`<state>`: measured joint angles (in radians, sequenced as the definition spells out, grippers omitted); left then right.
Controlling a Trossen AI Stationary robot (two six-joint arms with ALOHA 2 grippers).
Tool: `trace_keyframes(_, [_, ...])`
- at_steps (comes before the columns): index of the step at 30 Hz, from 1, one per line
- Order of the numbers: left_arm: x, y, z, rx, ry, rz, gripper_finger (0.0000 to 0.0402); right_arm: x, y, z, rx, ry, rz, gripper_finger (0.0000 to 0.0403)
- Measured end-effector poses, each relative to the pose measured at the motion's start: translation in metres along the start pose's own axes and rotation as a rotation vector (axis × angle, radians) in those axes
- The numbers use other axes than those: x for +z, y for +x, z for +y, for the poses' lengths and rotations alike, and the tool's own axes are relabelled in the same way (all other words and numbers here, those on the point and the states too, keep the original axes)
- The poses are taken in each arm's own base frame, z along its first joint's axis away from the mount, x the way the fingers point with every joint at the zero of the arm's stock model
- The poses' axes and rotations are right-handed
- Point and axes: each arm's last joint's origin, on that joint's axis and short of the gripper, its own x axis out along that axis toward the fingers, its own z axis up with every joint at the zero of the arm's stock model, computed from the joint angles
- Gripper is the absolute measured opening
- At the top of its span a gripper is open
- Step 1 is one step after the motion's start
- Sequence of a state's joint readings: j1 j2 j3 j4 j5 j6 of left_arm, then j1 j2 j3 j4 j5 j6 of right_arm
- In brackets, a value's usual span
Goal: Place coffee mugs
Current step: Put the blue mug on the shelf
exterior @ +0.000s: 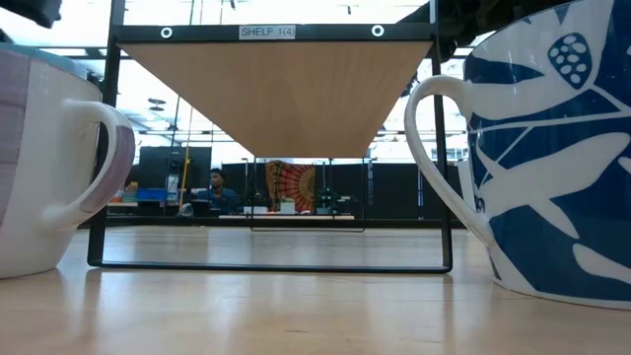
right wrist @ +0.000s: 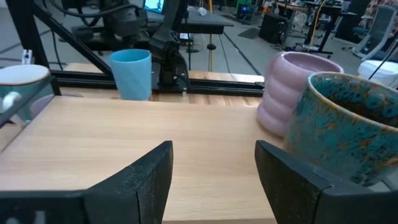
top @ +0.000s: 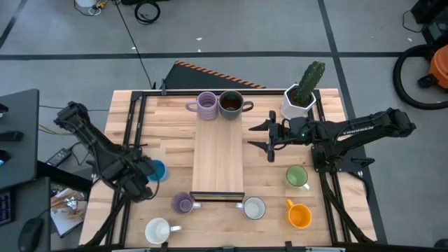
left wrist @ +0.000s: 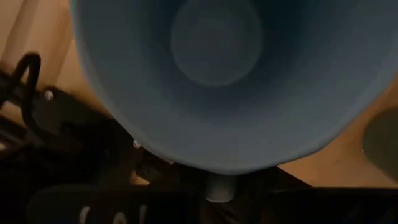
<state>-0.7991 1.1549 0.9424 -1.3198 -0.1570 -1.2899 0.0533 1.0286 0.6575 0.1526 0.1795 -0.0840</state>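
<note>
A raised wooden shelf (top: 218, 157) stands mid-table. On its far end sit a purple mug (top: 206, 105) and a speckled teal mug (top: 231, 103). My left gripper (top: 142, 175) is left of the shelf, shut on a blue mug (top: 158, 170), whose inside fills the left wrist view (left wrist: 217, 68). My right gripper (top: 269, 138) hovers open and level at the shelf's right side, its fingers (right wrist: 149, 180) beside the board, touching nothing. On the table stand a green mug (top: 297, 176), an orange mug (top: 299, 214), a second purple mug (top: 183, 204) and two white mugs (top: 252, 208) (top: 157, 231). My left gripper comes from above, pointing down, and holds the blue mug at one side, just outside its rim (left wrist: 219, 177), where a short pale stub shows between the dark fingers. The mug stays upright, mouth up, lifted clear of the table at about shelf-top height (right wrist: 132, 73).
A white faceted pot with a green cactus (top: 301, 98) stands at the far right of the table, close behind my right arm. Black frame rails (top: 133, 133) run along the table's left and right sides. The middle and near part of the shelf board (right wrist: 124, 137) is bare.
</note>
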Motion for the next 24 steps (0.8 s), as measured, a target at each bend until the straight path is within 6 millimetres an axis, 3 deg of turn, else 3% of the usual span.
trace_keyframes(9, [0.016,-0.010,0.017,-0.011,0.085,-0.007,0.0054,-0.010,-0.003,0.012,0.072,0.085,0.111,0.0233])
trace_keyframes(19, [0.042,-0.065,0.027,-0.034,0.214,-0.173,0.0054,-0.013,-0.007,0.028,0.115,0.144,0.152,0.0233])
trace_keyframes(24, [0.059,-0.082,0.036,0.004,0.251,-0.277,0.0054,-0.013,-0.009,0.034,0.088,0.141,0.153,0.0233])
